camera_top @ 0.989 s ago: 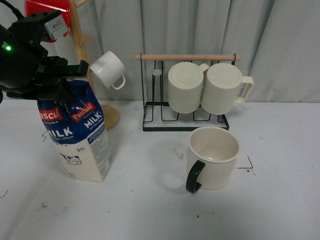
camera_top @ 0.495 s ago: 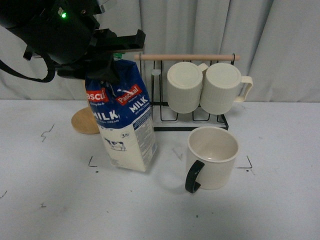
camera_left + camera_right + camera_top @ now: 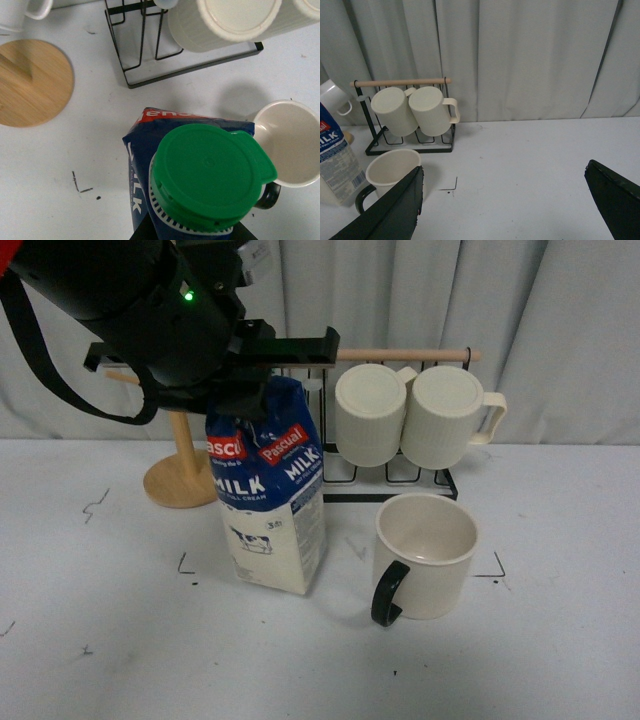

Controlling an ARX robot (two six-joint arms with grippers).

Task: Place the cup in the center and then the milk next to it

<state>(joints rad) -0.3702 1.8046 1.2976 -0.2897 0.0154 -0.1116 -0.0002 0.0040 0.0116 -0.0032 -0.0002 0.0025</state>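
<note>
The milk, a blue and cream carton with a green cap, stands slightly tilted just left of the cup. I cannot tell whether its base rests on the table. My left gripper is shut on the carton's top from above; its black fingers show at the edge of the left wrist view. The cup is a wide cream mug with a black handle facing front-left, between the corner marks. My right gripper is open and empty, to the right of the cup and the milk.
A black wire rack with a wooden bar holds two ribbed cream mugs behind the cup. A wooden mug tree's round base stands back left, with a small white mug on it. A grey curtain hangs behind.
My left arm has carried the milk to the right, from the table's left side to just beside the cup. The cup has not moved.
</note>
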